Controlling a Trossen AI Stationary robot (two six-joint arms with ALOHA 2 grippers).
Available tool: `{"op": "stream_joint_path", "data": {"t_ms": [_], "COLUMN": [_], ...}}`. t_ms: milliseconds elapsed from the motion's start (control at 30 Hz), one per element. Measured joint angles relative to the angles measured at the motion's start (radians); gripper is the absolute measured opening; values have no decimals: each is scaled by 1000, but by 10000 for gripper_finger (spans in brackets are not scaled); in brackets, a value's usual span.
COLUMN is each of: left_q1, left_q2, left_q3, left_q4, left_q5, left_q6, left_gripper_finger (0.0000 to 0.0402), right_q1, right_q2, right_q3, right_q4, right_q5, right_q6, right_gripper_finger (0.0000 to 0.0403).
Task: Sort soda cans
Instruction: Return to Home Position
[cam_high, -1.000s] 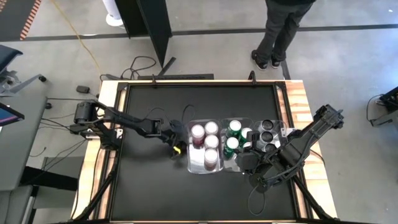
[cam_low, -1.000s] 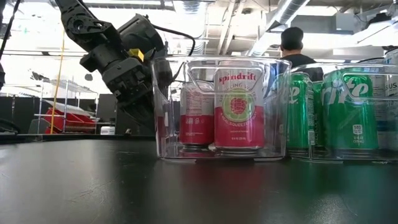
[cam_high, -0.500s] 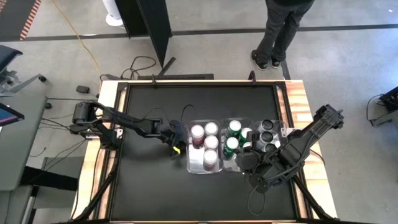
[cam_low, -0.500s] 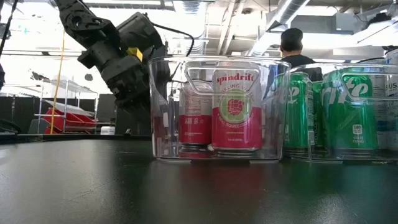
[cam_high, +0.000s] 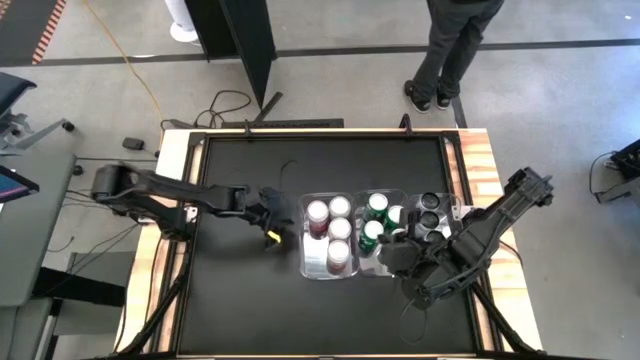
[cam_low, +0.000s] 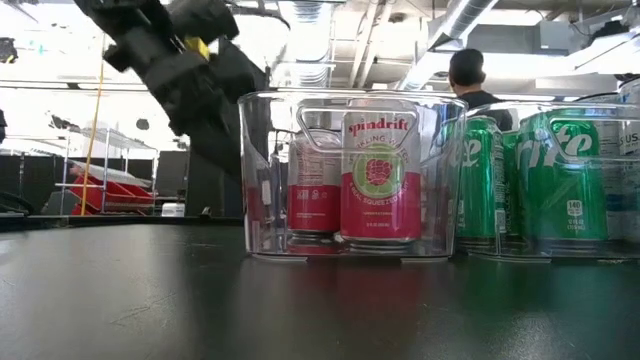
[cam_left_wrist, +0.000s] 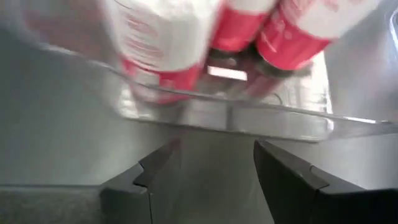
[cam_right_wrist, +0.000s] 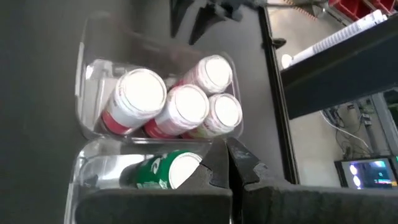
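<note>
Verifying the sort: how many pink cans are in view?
4 pink soda cans, all in the leftmost clear plastic bin; from above, two at top, one middle, one bottom. None seems hidden.

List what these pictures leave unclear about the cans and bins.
Dark cans: high view, the right arm covers part of their bin, so the count is unsure.
Pink cans: left wrist view, labels blurred beyond reading.
Green cans: right wrist view, the right gripper hides all but one.
Left arm: low view, blurred.
</note>
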Motion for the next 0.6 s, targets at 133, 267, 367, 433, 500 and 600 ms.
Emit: {"op": "stream_joint_path", "data": {"t_ms": [133, 267, 367, 433, 500, 600], "left_q1": [-16, -32, -40, -40, -40, -40], "left_q2": [-169, -367, -532, -641, -741, -869], "left_q3": [-11, -60, -112, -154, -198, -252], "left_q4": [-5, 37, 69, 89, 124, 142], "left_q5": [-107, -182, -224, -228, -230, -243], "left_q6": [40, 122, 190, 224, 256, 288], "left_gripper_finger": [194, 175, 149, 125, 99, 54], "right_q1": [19, 56, 74, 71, 40, -38], "right_q2": [-40, -62, -87, -121, -174, -284], "right_q3": [-1, -1, -1, -35, -124, -308], "right_q4": [39, 122, 210, 340, 515, 778], "right_q5": [7, 8, -11, -42, -144, -299], "right_q6": [-2, -90, -187, -289, -417, -572], "right_gripper_finger": [0, 0, 0, 0, 0, 0]}}
